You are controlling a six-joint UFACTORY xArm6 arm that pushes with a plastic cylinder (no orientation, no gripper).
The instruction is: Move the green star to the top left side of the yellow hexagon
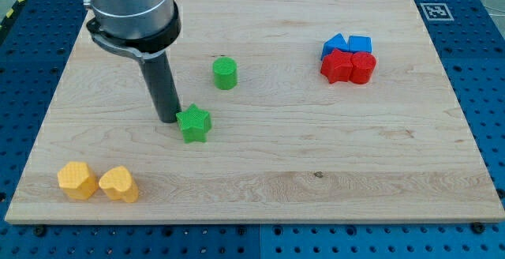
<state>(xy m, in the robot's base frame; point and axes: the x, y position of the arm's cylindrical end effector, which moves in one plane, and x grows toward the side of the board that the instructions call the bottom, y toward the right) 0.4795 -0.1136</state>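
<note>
The green star lies left of the board's middle. My tip stands right beside it, at the star's left edge, touching or nearly touching it. The yellow hexagon lies near the board's bottom left corner, well down and left of the star. A yellow heart-shaped block sits right against the hexagon's right side.
A green cylinder stands above and right of the star. At the upper right, two blue blocks sit against two red blocks in one cluster. The wooden board rests on a blue pegboard table.
</note>
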